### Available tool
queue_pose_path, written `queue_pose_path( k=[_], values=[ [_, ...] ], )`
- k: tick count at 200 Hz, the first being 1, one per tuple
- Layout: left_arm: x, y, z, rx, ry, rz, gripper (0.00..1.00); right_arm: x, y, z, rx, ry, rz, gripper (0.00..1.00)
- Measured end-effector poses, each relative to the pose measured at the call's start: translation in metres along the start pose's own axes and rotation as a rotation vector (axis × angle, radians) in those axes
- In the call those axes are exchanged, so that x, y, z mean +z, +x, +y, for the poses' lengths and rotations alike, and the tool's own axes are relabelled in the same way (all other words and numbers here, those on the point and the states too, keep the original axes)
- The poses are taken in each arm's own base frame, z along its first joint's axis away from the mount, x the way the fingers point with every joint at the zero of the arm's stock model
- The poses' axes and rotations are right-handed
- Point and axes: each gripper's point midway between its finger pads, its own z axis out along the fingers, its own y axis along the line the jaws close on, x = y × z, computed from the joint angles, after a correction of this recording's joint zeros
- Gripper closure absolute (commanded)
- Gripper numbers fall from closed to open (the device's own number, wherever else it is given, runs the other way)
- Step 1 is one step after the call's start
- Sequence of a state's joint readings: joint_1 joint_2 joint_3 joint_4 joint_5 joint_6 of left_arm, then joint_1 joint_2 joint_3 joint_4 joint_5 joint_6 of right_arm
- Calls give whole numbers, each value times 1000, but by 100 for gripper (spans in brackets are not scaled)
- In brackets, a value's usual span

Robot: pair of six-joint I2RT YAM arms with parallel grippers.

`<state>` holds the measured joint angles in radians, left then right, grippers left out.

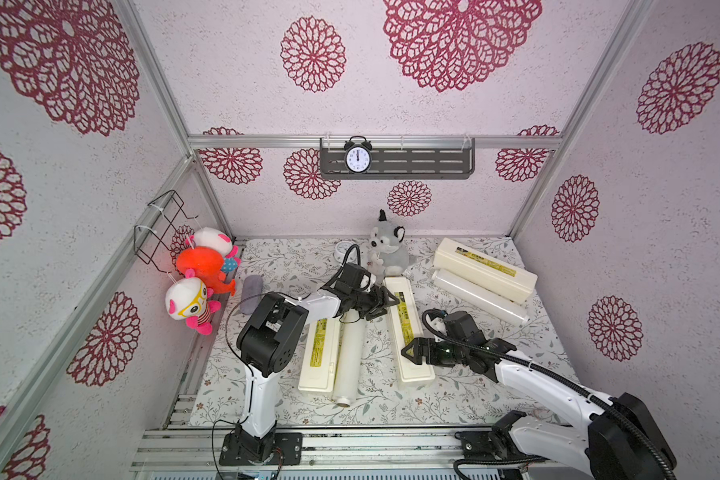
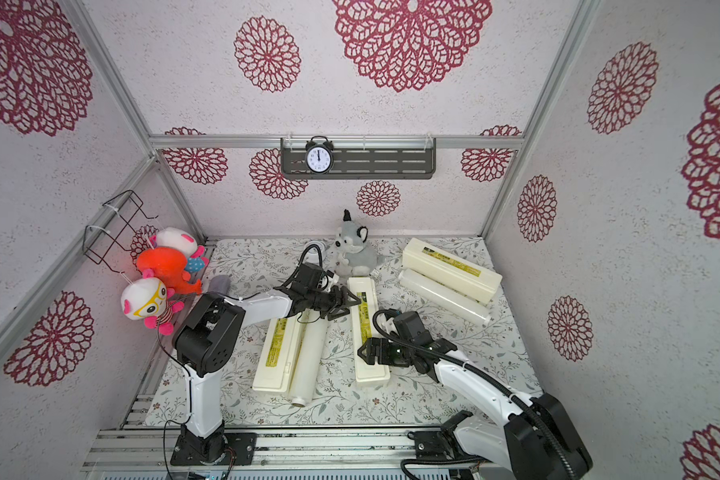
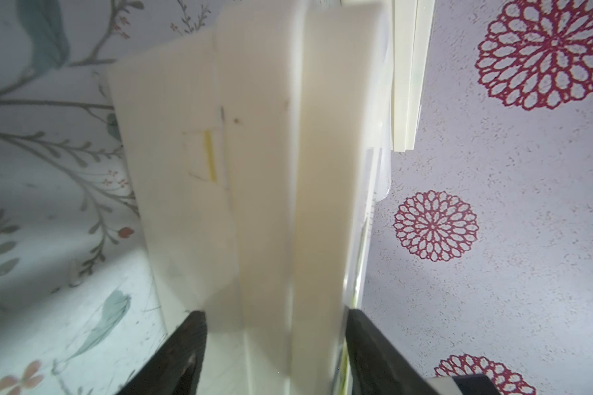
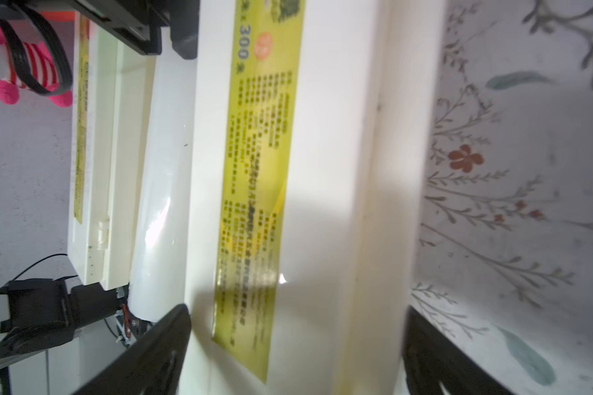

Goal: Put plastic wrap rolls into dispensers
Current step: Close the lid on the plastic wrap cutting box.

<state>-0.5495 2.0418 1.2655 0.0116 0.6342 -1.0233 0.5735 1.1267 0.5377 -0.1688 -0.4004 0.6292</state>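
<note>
On the flowered table [image 1: 454, 399] lay three long cream boxes. The middle box [image 1: 405, 322] pointed away from the robot. The left box [image 1: 320, 357] lay near the left arm, and the far box [image 1: 485, 268] sat at the back right corner. One roll [image 1: 350, 357] lay touching the left box's side, and a second roll [image 1: 479, 297] lay against the far box. The left claw [image 1: 385, 305] pinched the middle box's far end. The right claw [image 1: 411, 352] stood spread across its near part.
</note>
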Motion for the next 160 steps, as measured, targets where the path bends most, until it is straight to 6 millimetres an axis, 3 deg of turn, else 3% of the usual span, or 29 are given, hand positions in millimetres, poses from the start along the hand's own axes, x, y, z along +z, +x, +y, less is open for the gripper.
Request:
queue_pose_path(
  k=[42,89,160],
  values=[
    [-2,17,-3,7,-47,0,31,3,0,0,38,-56,-35,11],
    [-16,77,-1,-4,-70,90,27,6,4,4,56,-109,-35,14],
    [-24,131,-1,-40,-16,221,24,8,5,4,68,-116,-35,14]
  ],
)
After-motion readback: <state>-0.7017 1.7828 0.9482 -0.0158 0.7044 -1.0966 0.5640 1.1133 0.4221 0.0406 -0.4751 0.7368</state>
